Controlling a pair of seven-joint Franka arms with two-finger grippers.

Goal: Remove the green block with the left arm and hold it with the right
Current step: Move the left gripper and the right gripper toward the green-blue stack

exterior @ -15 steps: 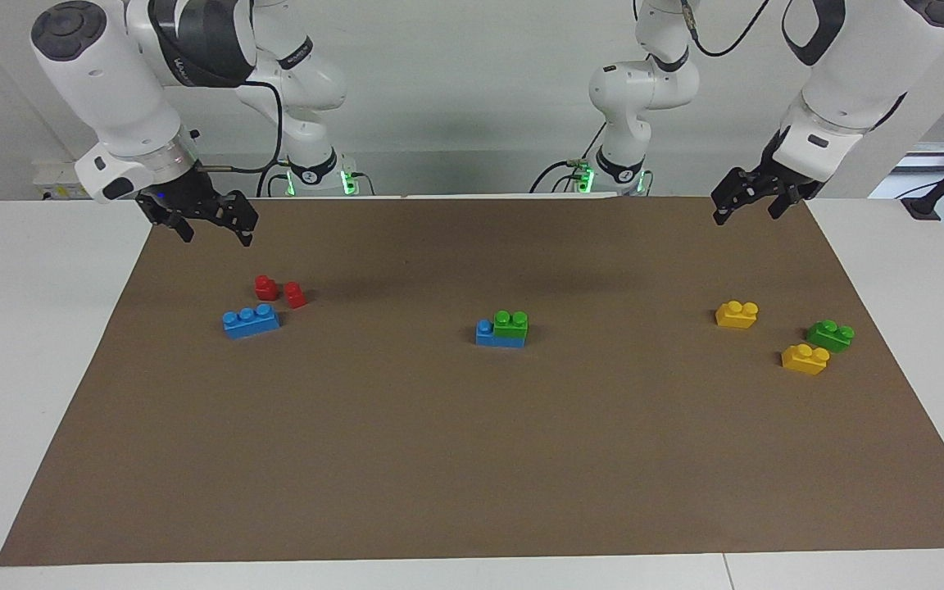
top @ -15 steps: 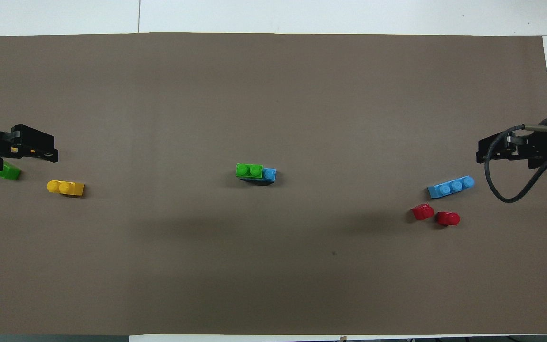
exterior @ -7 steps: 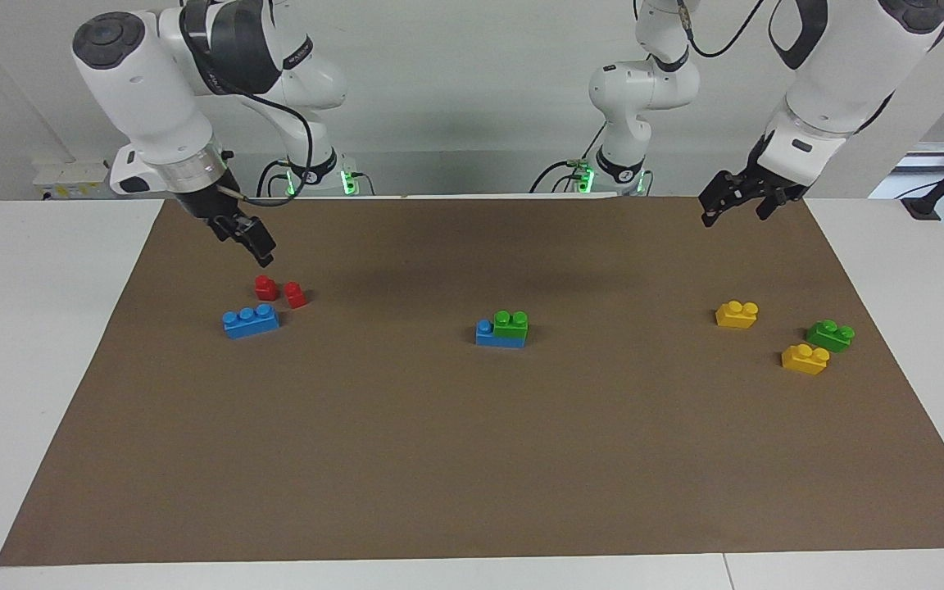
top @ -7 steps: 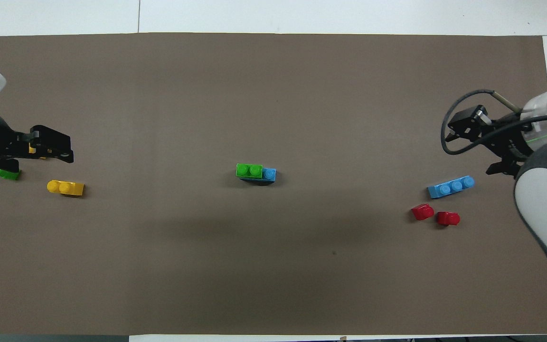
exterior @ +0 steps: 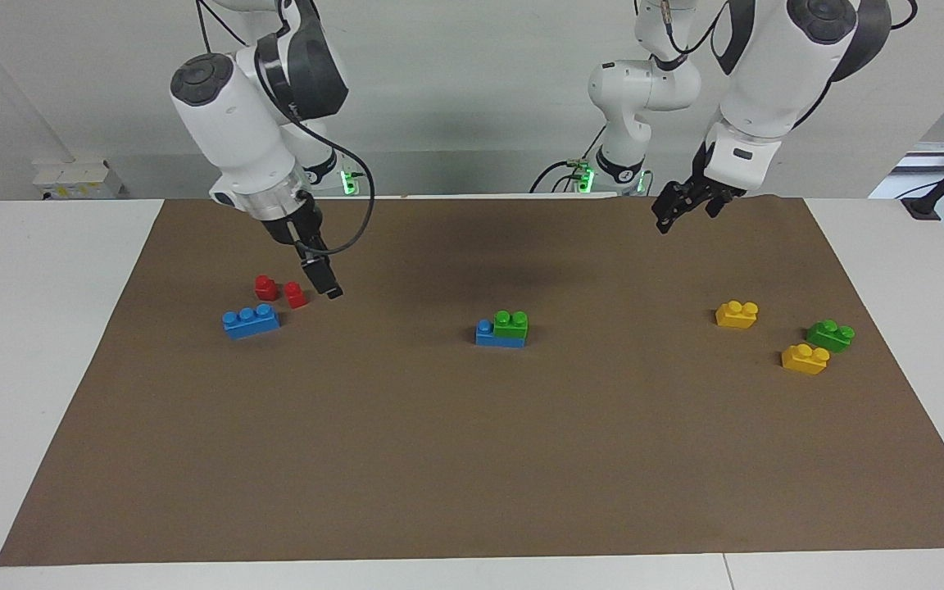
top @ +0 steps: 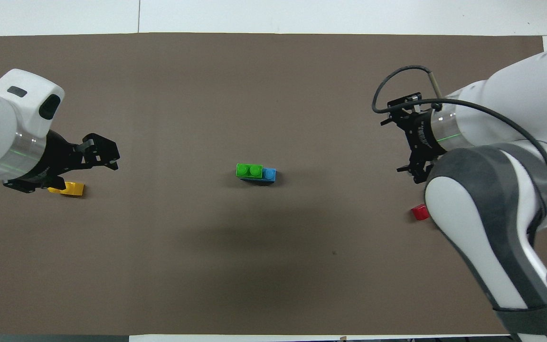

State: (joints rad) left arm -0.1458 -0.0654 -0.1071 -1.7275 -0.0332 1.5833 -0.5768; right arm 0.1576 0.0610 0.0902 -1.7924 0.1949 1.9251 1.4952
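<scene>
Green block (exterior: pixel 511 324) sits on blue brick (exterior: pixel 498 335) mid-table. Left pincer (exterior: pixel 679 211) spread, up in air; right pincer (exterior: pixel 326 279) over mat beside red bricks (exterior: pixel 279 291), probably spread, can't tell.

Open brown mat (exterior: pixel 406 442) all round green block (exterior: pixel 511 324) atop blue brick (exterior: pixel 498 336). Red bricks (exterior: pixel 279 292) just beside right gripper (exterior: pixel 326 283); yellow brick under left gripper (exterior: pixel 669 215).
</scene>
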